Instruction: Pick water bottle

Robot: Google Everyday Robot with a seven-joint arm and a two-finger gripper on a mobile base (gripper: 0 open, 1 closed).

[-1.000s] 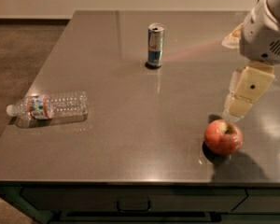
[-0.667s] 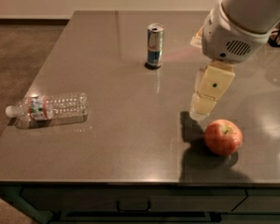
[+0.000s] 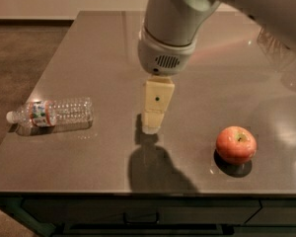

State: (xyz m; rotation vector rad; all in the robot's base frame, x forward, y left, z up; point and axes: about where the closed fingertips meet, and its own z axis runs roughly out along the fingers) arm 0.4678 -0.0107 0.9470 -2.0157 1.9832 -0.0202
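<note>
The water bottle (image 3: 52,112) lies on its side near the left edge of the table, white cap pointing left, with a red, white and green label by the neck. My gripper (image 3: 151,127) hangs straight down from the grey wrist over the middle of the table, well above the surface. It is well to the right of the bottle and apart from it, holding nothing that I can see.
A red apple (image 3: 236,144) sits at the front right of the grey table (image 3: 89,162). The table's front edge runs just below it. The arm's grey housing (image 3: 170,38) covers the back middle of the table. Brown floor lies to the left.
The arm has swung left, from above the apple at the right to the middle of the table. It now hides the slim can that stood at the back.
</note>
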